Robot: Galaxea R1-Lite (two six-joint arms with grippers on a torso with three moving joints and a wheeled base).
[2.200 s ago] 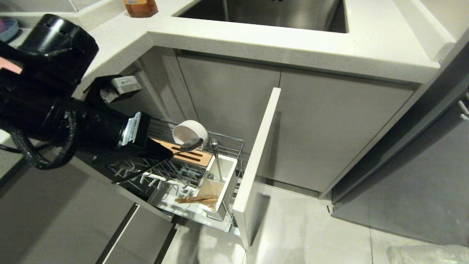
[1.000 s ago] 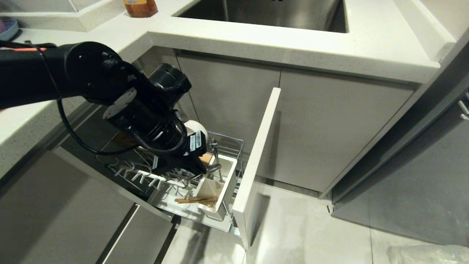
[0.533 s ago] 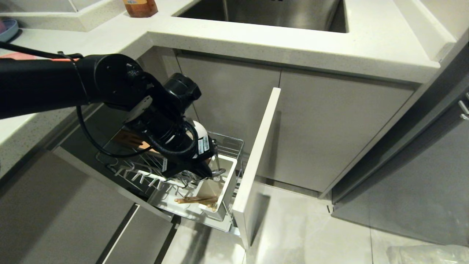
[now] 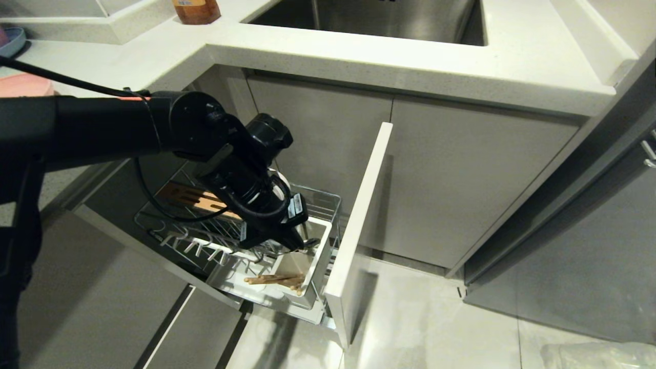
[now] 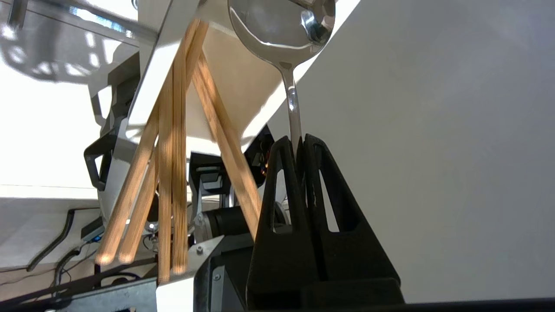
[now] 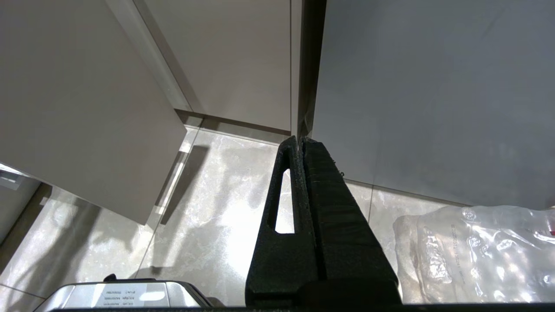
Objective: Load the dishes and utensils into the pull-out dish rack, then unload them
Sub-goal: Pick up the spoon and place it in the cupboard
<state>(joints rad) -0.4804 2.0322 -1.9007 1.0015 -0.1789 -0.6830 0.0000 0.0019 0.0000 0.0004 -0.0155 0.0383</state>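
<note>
The pull-out dish rack stands drawn out below the counter, its pale front panel to the right. My left gripper reaches down into the white utensil box. Seen from the wrist, the left gripper is shut on the thin handle of the metal spoon. The wooden chopsticks lean in the same box, beside the spoon. My arm hides most of the white bowl. The pink plate lies on the counter at far left. My right gripper hangs shut above the floor.
A slotted wooden block sits at the rack's back. Above are the white counter, the steel sink, a brown bottle and a blue bowl. A clear plastic bag lies on the tiled floor at the right.
My left arm has swung from beside the white bowl across to the utensil box and sunk lower into it. The rack, chopsticks and right arm have not moved.
</note>
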